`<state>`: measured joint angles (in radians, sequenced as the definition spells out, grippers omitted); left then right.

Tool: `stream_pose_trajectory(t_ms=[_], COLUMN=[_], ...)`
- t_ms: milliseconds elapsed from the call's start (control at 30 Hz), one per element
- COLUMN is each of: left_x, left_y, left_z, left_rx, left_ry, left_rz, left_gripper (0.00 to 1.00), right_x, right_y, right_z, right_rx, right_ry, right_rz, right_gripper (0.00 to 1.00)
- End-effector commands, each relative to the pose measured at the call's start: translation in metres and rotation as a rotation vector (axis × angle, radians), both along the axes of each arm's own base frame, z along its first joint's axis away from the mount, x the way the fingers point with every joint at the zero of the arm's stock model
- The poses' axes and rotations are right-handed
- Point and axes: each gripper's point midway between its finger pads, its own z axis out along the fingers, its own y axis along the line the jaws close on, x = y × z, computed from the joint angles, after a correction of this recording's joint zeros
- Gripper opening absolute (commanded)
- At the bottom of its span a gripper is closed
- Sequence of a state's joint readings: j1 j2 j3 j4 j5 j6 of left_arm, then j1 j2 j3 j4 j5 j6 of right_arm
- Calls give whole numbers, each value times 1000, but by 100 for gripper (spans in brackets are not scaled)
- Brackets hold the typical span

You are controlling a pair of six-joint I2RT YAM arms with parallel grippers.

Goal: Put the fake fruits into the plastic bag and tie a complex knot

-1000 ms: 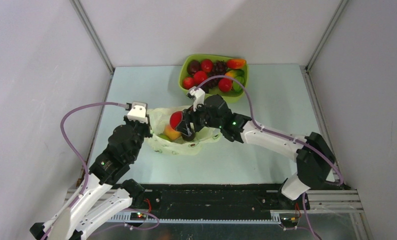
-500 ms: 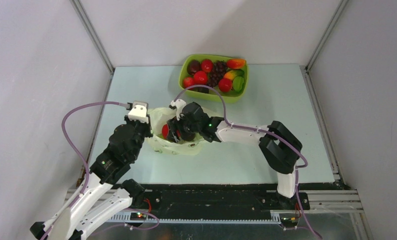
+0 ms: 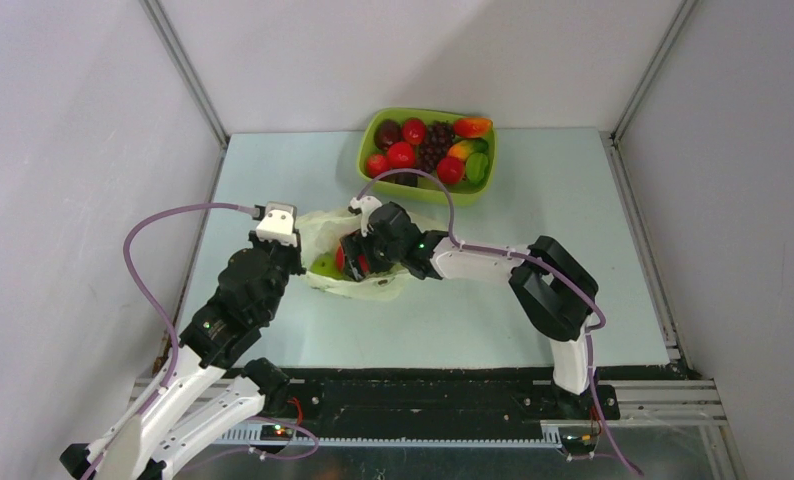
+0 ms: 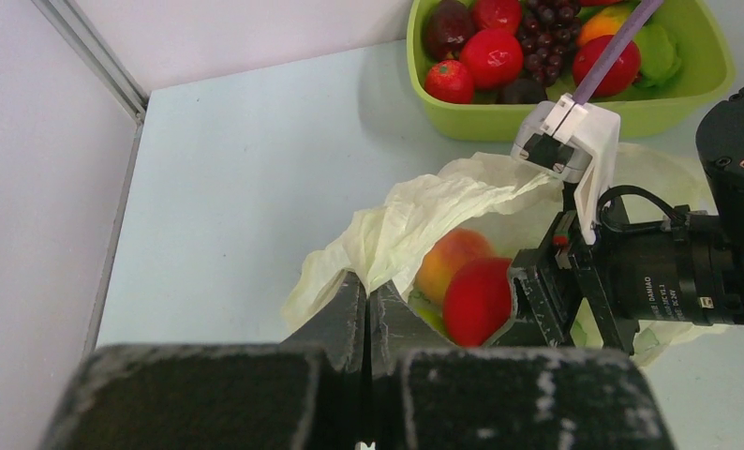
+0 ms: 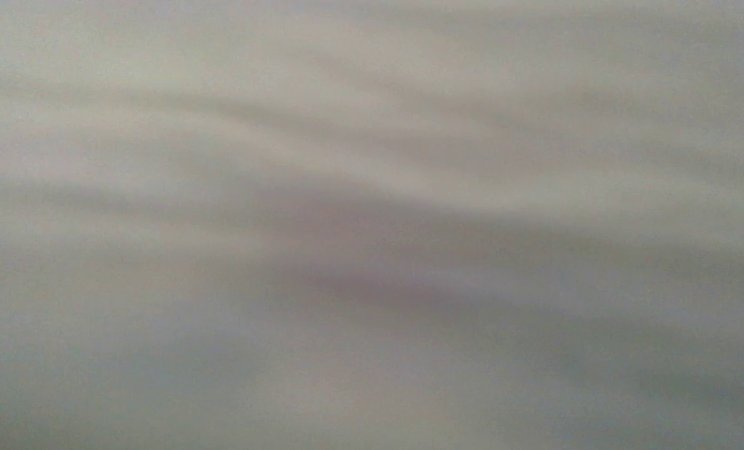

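Note:
The pale yellow-green plastic bag [image 3: 318, 232] lies open on the table left of centre. My left gripper [image 4: 368, 298] is shut on the bag's near edge [image 4: 396, 225] and holds it up. My right gripper [image 3: 350, 262] reaches into the bag's mouth and is opening to let go of a red apple [image 4: 476, 300]; one finger [image 4: 535, 292] cups the apple's right side. An orange-pink peach [image 4: 448, 261] and a bit of green fruit [image 4: 426, 316] lie inside the bag beside it. The right wrist view is a grey blur and shows nothing. No knot shows.
A rigid lime-green tray [image 3: 425, 192] stands behind the bag at the back, holding red apples [image 3: 401, 154], a dark plum [image 3: 387, 132], purple grapes [image 3: 437, 140] and other fruits. The tray also shows in the left wrist view [image 4: 574, 117]. Grey walls enclose the table.
My right gripper has carried the red apple from above the bag down and left into the bag's mouth, its arm stretching out low. My left gripper has kept its hold on the bag's edge.

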<state>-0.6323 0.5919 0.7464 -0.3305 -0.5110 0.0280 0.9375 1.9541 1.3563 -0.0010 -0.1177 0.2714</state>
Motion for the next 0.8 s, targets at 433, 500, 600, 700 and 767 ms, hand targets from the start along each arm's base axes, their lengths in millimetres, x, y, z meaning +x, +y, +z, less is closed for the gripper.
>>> stream_pose_trajectory(t_ms=[433, 500, 600, 700, 767], left_x=[0, 1, 0, 0, 1], left_y=[-1, 0, 1, 2, 2], left_z=[16, 17, 17, 17, 17], left_rx=[-24, -25, -25, -25, -24], left_ry=[-46, -48, -49, -50, -49], left_rz=[-9, -3, 0, 3, 4], left_gripper=[0, 0, 0, 0, 0], right_x=[0, -4, -9, -12, -12], right_y=[-17, -25, -44, -69, -94], right_z=[67, 77, 94, 105, 119], right_rx=[87, 82, 98, 106, 113], right_ry=[-107, -97, -84, -49, -29], right_rz=[-34, -37, -69, -126, -208], right_gripper=[99, 99, 99, 99, 97])
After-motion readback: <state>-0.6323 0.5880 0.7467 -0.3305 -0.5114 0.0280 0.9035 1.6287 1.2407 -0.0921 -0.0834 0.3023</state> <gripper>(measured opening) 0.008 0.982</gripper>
